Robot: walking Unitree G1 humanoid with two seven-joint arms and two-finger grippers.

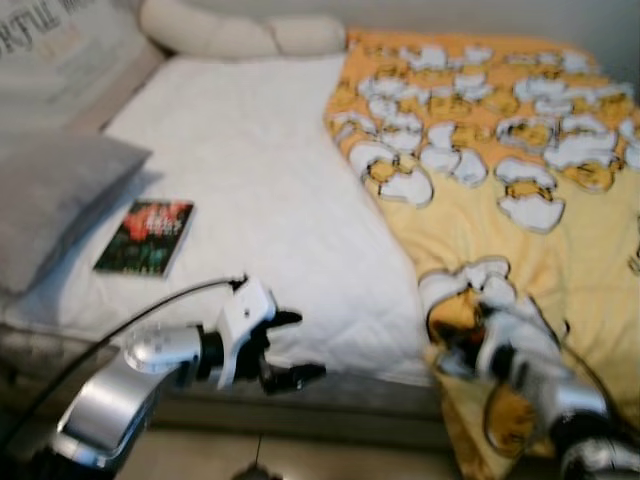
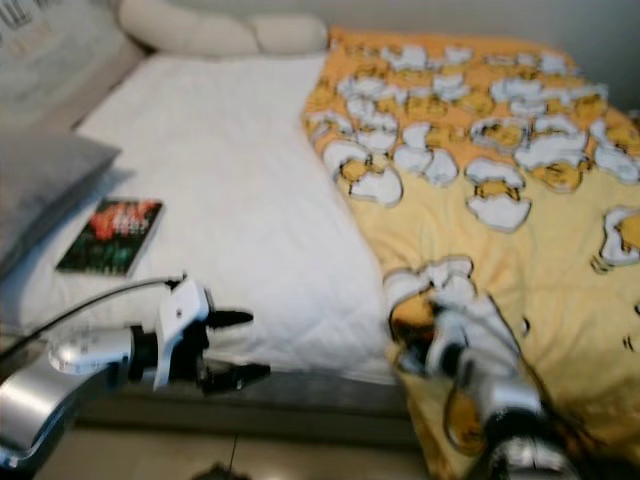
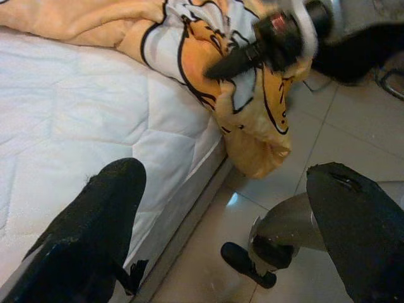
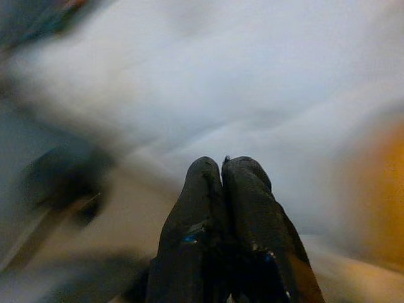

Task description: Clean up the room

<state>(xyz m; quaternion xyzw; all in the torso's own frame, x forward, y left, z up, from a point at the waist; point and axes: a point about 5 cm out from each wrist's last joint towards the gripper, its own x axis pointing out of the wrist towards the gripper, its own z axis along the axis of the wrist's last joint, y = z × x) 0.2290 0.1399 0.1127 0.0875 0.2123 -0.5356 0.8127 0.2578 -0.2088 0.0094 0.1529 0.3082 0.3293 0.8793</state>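
Left wrist view: blanket [image 3: 252,107] hangs beyond spread left fingers [image 3: 95,233].

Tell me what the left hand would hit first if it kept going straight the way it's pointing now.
Probably the hanging corner of the yellow cartoon-print blanket, where the right hand sits. The open left hand points along the near edge of the white quilted mattress towards it. Depth is unclear, so it may pass just beside.

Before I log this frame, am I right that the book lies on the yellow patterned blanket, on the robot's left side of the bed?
Not quite: the book lies on the bare white mattress, not on the yellow blanket, which covers the robot's right side. It is indeed on the robot's left, as the left eye view shows.
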